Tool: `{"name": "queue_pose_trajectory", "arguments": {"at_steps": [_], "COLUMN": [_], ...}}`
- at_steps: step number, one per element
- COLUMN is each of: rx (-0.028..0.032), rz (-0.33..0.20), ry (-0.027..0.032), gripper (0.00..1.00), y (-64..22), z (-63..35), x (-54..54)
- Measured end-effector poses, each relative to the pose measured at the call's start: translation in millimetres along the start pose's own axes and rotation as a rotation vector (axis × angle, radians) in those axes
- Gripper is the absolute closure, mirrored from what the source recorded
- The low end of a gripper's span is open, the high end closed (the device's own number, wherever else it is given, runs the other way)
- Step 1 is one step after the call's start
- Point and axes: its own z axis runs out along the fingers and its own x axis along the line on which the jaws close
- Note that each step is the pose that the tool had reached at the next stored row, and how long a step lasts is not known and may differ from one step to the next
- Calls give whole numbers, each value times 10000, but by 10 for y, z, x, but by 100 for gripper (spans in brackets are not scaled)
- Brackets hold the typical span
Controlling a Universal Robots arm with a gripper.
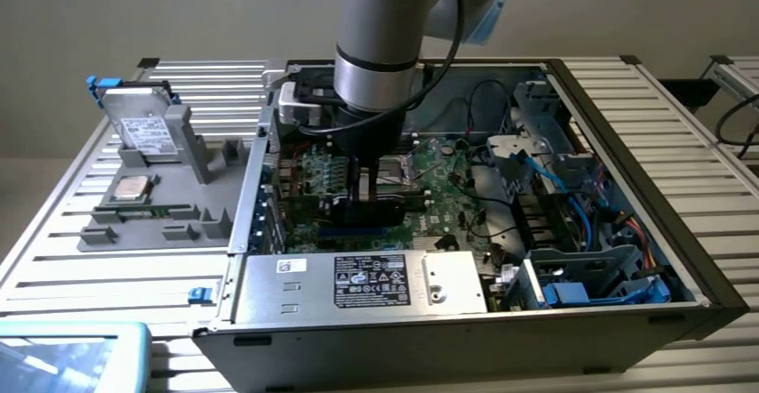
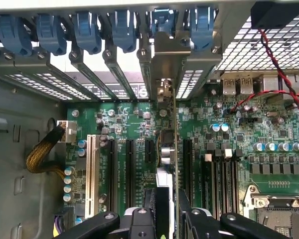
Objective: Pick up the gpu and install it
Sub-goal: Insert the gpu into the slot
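Now gripper [image 1: 375, 193] clamped on upright gpu [image 1: 382, 212] over motherboard [image 1: 442, 188]; power-supply label [image 1: 370, 280] illegible.

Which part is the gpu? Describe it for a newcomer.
In the open computer case, find the green motherboard. The gpu is the thin card standing on edge over it, held by the gripper in its jaws; unlike the empty black slots beside it, it carries a metal bracket.

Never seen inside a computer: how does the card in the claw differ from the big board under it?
The gpu stands on edge, clamped in the gripper; the motherboard lies flat beneath it. The gpu is small; the motherboard is far wider. Both are circuit boards.
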Motion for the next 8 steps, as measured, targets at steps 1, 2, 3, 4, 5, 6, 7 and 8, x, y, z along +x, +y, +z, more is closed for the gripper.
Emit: {"name": "queue_pose_trajectory", "arguments": {"at_steps": [1,2,3,4,5,6,7,8], "rx": [11,36,63,88,109,116,118,118], "rz": [1,4,6,7,6,6,6,5], "ry": [-5,-9,-12,-13,-14,-13,-13,-14], "gripper": [72,72,72,72,72,72,72,72], "y": [1,2,4,5,6,9,11,15], "z": [0,1,2,3,4,4,5,7], "x": [0,0,0,0,0,0,-1,-1]}}
